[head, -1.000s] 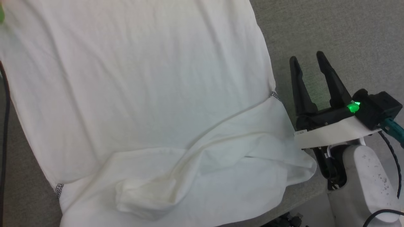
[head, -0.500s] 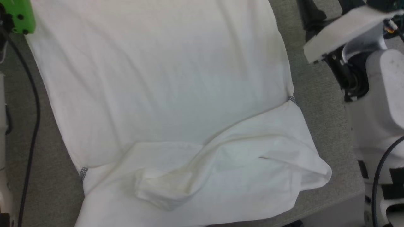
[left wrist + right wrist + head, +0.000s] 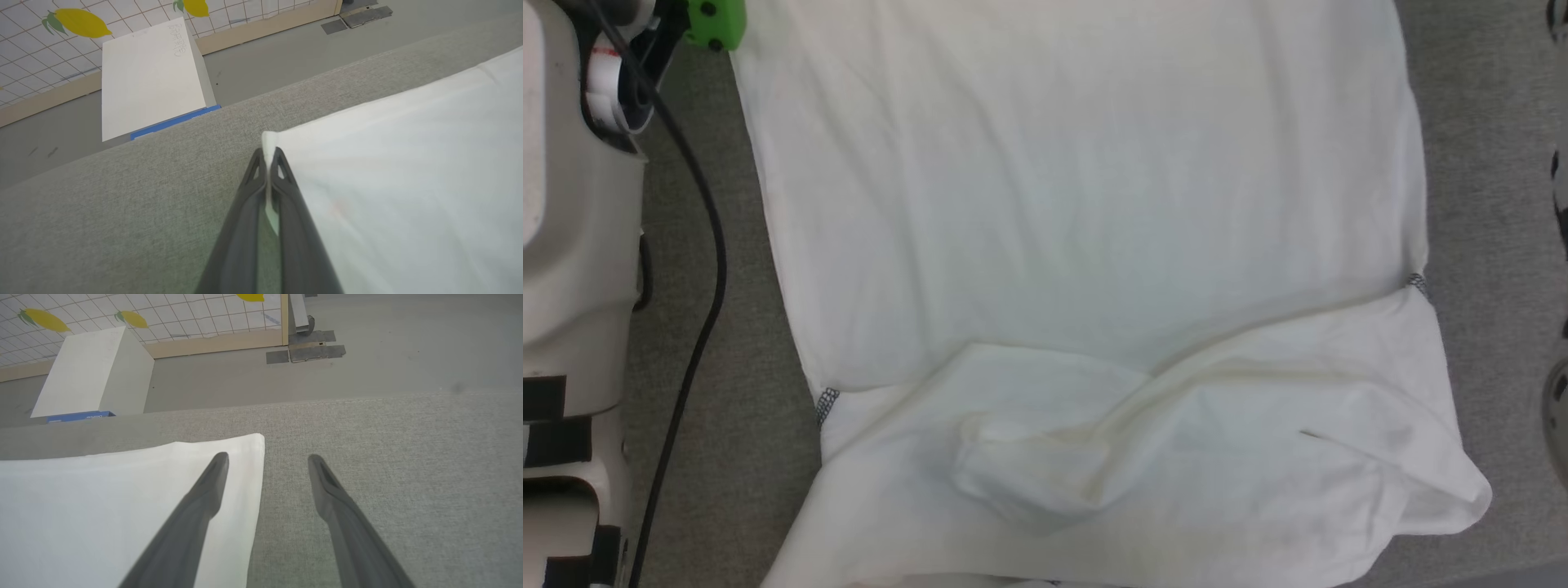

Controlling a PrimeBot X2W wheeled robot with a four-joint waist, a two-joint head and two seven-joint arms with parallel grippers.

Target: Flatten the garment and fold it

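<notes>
The garment (image 3: 1078, 204) lies spread on the grey padded surface (image 3: 1486, 163), white and thin. One sleeve (image 3: 1176, 457) is folded across its near part, with dark zigzag stitching (image 3: 827, 404) at the seam ends. In the left wrist view my left gripper (image 3: 267, 153) is shut on a far corner of the garment (image 3: 408, 163), with fabric pinched between the fingers. In the right wrist view my right gripper (image 3: 265, 457) is open over the other far corner of the garment (image 3: 102, 498). Its left finger is above the fabric and its right finger above the bare surface.
My left forearm (image 3: 572, 204) and a black cable (image 3: 711, 269) run along the garment's left side. Beyond the surface's far edge, a white box (image 3: 151, 77) stands on the floor by a lemon-patterned tiled wall (image 3: 163, 314). Grey tape patches (image 3: 306, 353) mark the floor.
The head camera has turned, so the whole picture has slid right. My right gripper went out of that view. My left forearm came in at the left edge.
</notes>
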